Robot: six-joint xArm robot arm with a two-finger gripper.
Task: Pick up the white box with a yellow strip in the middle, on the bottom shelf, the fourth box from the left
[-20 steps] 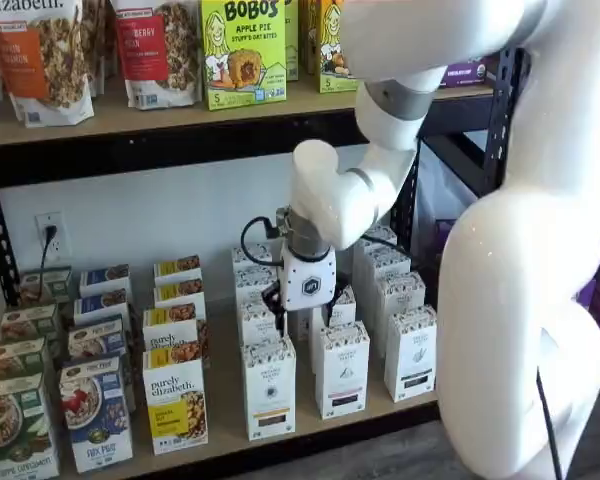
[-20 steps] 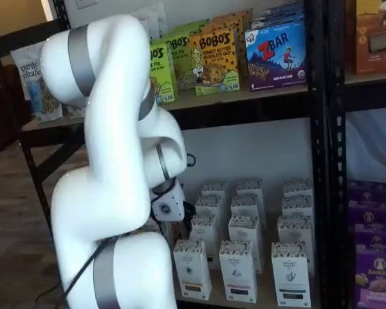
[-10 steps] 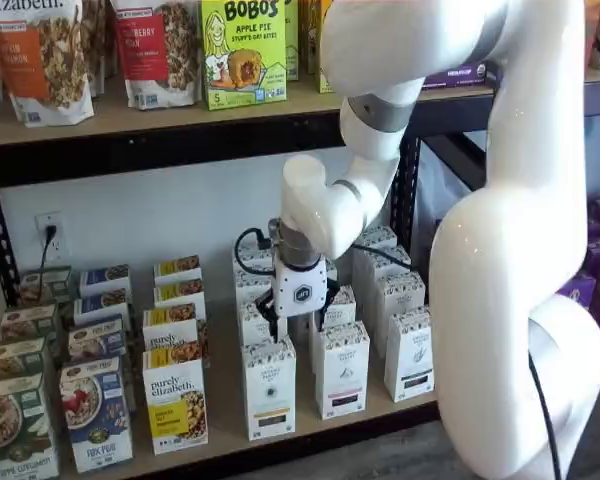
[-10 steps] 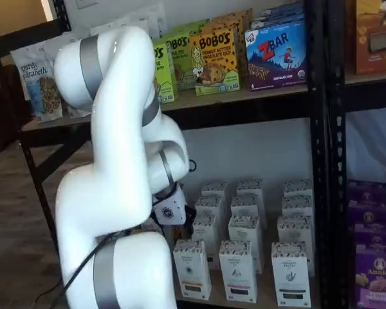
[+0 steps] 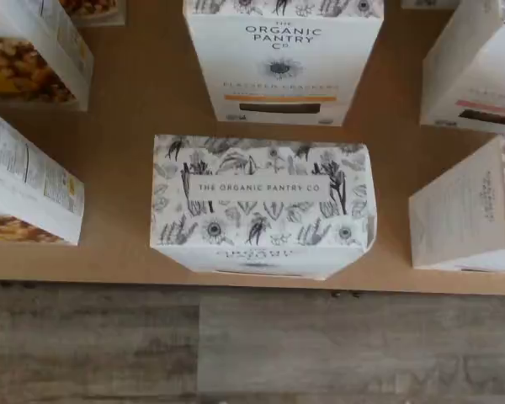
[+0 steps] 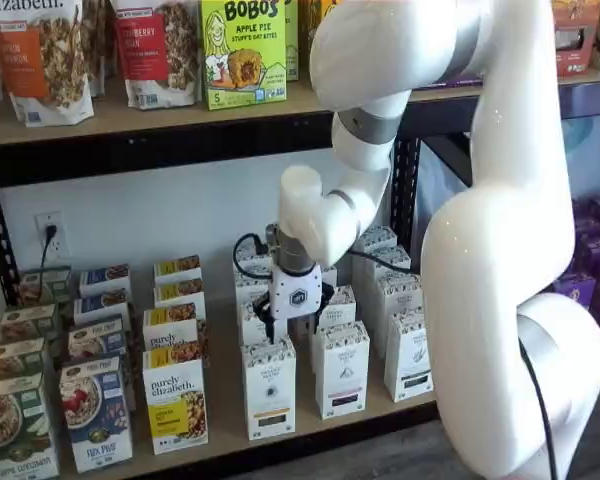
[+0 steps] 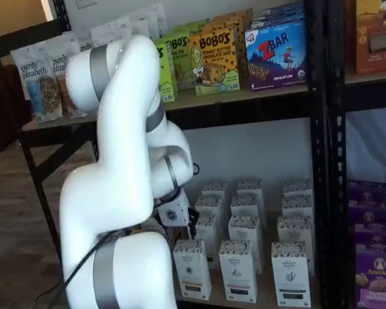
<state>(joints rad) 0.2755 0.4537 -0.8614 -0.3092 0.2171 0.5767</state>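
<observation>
White box (image 6: 269,388): tall narrow carton, dark botanical-print top, yellow strip low on front; gripper (image 6: 295,322) above, fingers spread wide.

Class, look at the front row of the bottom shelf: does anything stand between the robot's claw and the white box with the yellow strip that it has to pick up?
Nothing visible does. The claw hangs right above the white box, which stands at the front of the bottom shelf. The wrist view shows the box's patterned top bare, with free shelf on both sides between it and the neighbouring boxes.
</observation>
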